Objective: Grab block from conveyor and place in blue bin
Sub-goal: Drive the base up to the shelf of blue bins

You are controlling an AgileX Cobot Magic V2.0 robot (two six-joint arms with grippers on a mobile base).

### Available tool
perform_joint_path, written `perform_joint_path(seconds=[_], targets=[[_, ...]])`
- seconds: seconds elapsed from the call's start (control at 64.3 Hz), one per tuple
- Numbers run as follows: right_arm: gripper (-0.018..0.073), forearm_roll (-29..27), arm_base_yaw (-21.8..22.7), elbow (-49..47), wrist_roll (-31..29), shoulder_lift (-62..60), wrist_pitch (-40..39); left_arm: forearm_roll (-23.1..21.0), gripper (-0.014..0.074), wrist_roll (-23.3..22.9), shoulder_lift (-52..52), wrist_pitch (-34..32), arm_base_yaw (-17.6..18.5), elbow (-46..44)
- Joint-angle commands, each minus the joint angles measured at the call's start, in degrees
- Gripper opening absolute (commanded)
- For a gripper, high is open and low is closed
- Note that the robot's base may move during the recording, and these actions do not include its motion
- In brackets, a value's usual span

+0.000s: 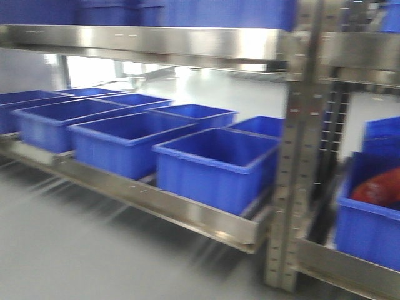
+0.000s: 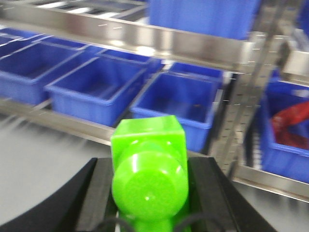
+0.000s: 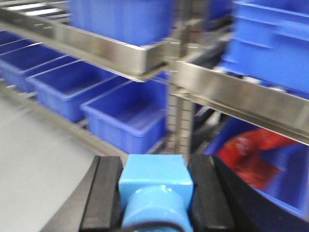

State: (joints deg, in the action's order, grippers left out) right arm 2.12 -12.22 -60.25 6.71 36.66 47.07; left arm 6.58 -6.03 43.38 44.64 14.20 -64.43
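Sideways blur smears the front view: the grey surface [image 1: 81, 250] before the rack [image 1: 300, 156] shows only streaks and is perhaps a floor. A red thing [image 1: 378, 186] in the rightmost blue bin [image 1: 369, 231] is cut by the right edge and too blurred to name. It is no sharper in the right wrist view. The top edge cuts off the bins above the upper shelf [image 1: 156, 40]. The lower edge cuts off the green block [image 2: 149, 169] and the left gripper [image 2: 150, 166], whose jaws flank it. The same edge cuts the light blue block [image 3: 155, 188] and the right gripper [image 3: 155, 169].
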Motion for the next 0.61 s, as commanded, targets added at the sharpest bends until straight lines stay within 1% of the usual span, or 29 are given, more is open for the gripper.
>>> perform_joint_path(seconds=[0.0, 0.591], targets=[[-0.0162, 0.6, 0.2, -0.4, -0.4, -0.2, -1.2, -0.2, -0.0111, -0.5, -0.2, -1.2, 0.4, -0.1], [-0.0162, 0.6, 0.2, -0.4, -0.4, -0.2, -1.2, -0.2, -0.0111, -0.5, -0.2, -1.2, 0.4, -0.1]])
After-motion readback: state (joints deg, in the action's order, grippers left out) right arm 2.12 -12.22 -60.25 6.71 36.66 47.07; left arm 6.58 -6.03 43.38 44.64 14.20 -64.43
